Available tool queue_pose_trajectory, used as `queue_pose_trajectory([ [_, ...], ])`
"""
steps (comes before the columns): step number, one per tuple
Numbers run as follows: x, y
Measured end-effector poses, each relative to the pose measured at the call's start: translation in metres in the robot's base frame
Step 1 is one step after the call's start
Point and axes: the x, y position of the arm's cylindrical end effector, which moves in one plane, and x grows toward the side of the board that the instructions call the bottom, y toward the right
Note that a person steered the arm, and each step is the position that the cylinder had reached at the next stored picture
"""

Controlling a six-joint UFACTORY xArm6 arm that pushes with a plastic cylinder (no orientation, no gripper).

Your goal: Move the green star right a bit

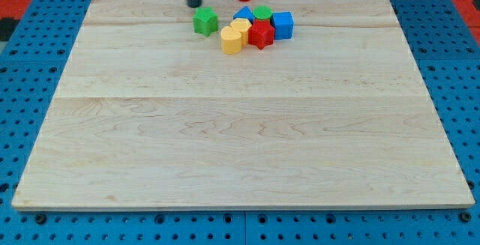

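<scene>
My tip [195,5] sits near the tabletop [240,140] top edge, just up-left of the green star [205,22]. No fingers, just a bare rod holding nothing. Star is apart from the cluster at its right: yellow block [232,40], red star [261,34], blue cube [283,25].

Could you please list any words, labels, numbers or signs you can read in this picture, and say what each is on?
None: no text, number or sign is readable anywhere.
The wooden board is plain wood grain.
The blocks, such as the green star beside my tip, have unmarked faces.
</scene>
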Motion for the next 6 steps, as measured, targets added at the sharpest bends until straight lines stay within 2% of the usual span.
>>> queue_pose_trajectory([
  [1, 0.027, -0.031],
  [3, 0.038, 0.03],
  [6, 0.057, 0.066],
])
